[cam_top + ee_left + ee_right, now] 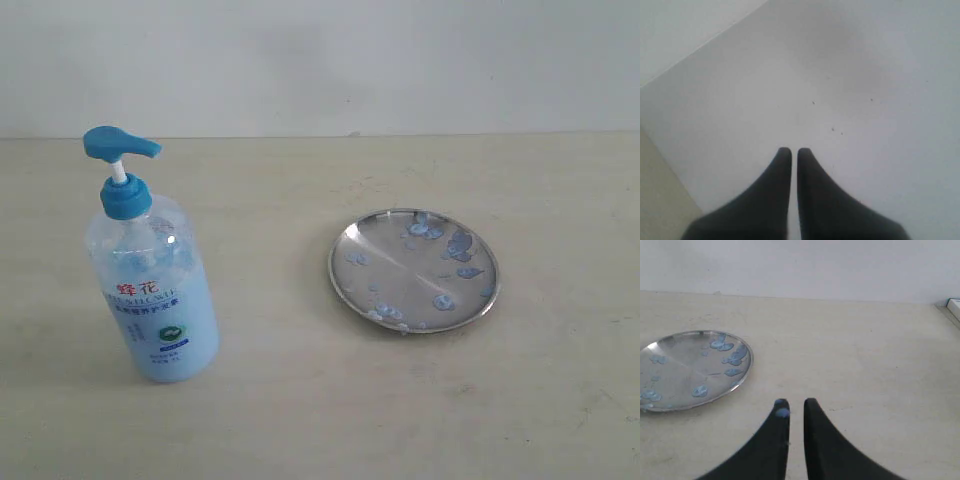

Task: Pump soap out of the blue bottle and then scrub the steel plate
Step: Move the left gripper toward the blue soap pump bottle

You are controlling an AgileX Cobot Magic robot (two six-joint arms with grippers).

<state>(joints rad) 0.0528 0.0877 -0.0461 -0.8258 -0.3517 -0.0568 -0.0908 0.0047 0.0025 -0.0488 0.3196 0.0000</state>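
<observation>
- Near the steel plate (686, 365), the right gripper (796, 402) sat closed and empty, soap (782, 413) on one fingertip (780, 404); the left gripper (791, 150), closed too, faced blank wall (840, 60).
- At near left the blue bottle (152, 290) stood well apart; pumping looked due, calling for a press on its pump head (120, 146).

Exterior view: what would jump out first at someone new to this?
The tall blue bottle with its bright pump head stands upright on the left of the table. Apart from it on the right lies the shiny steel plate, dotted with bluish soap blobs. The right wrist view shows a blue dab on one fingertip of the right gripper.
</observation>
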